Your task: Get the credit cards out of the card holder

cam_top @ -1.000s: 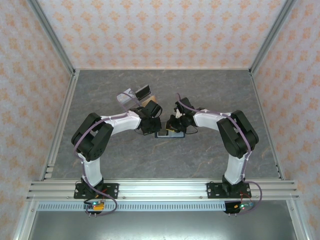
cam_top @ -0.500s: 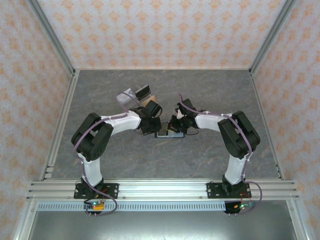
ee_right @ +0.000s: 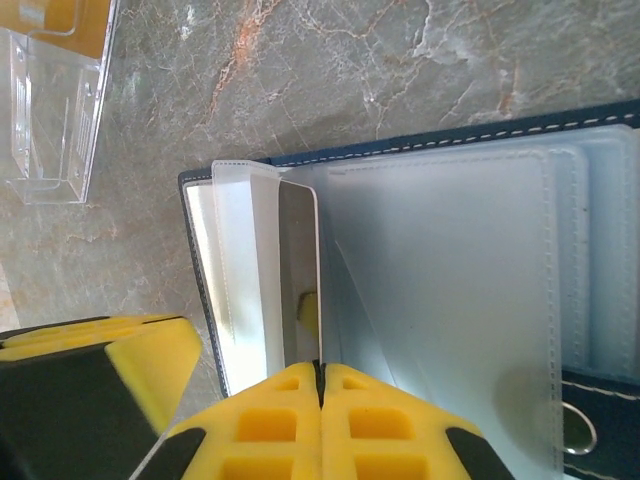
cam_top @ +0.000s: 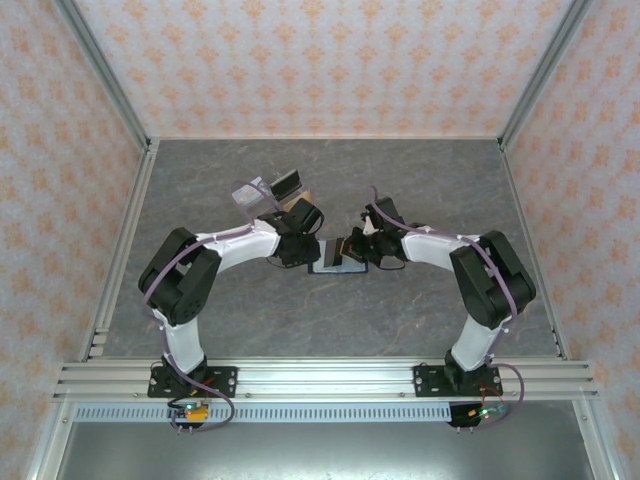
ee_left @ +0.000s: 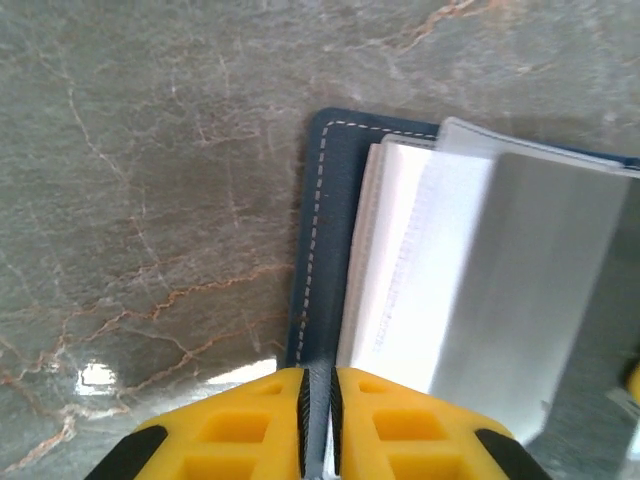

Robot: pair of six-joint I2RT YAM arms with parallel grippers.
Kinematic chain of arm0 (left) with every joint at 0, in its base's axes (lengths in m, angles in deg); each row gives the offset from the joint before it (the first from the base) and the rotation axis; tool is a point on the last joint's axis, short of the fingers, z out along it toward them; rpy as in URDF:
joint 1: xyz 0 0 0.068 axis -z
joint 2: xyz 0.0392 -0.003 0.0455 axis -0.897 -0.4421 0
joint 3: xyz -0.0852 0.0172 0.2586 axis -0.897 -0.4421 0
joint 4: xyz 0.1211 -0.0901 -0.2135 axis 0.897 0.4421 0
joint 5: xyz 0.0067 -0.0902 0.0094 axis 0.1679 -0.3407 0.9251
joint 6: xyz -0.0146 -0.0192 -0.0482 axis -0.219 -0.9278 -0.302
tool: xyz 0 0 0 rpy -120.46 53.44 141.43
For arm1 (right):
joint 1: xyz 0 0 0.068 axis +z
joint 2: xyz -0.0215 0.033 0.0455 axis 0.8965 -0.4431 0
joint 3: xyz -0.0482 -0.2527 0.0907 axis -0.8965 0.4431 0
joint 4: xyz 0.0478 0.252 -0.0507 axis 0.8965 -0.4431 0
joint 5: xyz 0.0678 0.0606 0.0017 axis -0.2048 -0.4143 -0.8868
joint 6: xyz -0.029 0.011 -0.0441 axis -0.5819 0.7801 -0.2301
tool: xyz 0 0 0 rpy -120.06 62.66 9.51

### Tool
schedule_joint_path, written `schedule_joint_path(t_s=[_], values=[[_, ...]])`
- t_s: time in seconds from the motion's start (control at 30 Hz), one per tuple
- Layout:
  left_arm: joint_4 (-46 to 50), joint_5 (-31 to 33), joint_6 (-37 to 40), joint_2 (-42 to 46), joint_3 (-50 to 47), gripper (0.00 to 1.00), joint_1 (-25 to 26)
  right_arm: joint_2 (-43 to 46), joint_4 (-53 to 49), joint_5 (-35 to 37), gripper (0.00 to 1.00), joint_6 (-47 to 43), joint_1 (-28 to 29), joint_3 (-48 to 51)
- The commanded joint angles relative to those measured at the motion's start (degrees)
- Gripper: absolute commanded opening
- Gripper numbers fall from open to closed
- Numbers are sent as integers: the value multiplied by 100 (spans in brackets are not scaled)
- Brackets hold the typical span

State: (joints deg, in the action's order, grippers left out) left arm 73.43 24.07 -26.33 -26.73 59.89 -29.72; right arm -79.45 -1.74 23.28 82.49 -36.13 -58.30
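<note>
One card holder edge pinched in left gripper.

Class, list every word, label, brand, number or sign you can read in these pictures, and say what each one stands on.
No text here can be read.
On the card holder: pale stitching, no brand or lettering seen.
On the white leaf inside it: a faint row of marks near its edge, perhaps print, too blurred to read.
On the clear stand: no label seen.
</note>
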Motion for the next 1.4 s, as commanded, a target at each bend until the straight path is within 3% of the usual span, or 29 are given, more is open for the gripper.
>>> schedule_joint_path(t_s=[0.0,0.23,0.5,0.8,1.03,1.13,1.27,1.37], values=[[-203,-148,98,274,122,14,32,-27,83,92,0,32,-15,13],[-443,-601,106,-163,281,7,65,-96,39,65,0,-14,-15,-23],[-312,-644,133,-648,455,5,94,-111,148,-121,0,13,-14,-23],[-233,-589,107,-784,404,2,103,-86,733,-796,13,204,-14,85],[-181,-584,144,-752,447,2,103,-317,616,-781,16,268,-15,18],[-177,-578,142,-738,447,1,103,-343,470,-693,14,220,-13,-26],[-113,-473,180,-645,456,2,103,-169,131,-278,3,18,-14,-58],[-21,-426,276,-470,491,8,103,120,-185,136,0,-277,-15,-80]])
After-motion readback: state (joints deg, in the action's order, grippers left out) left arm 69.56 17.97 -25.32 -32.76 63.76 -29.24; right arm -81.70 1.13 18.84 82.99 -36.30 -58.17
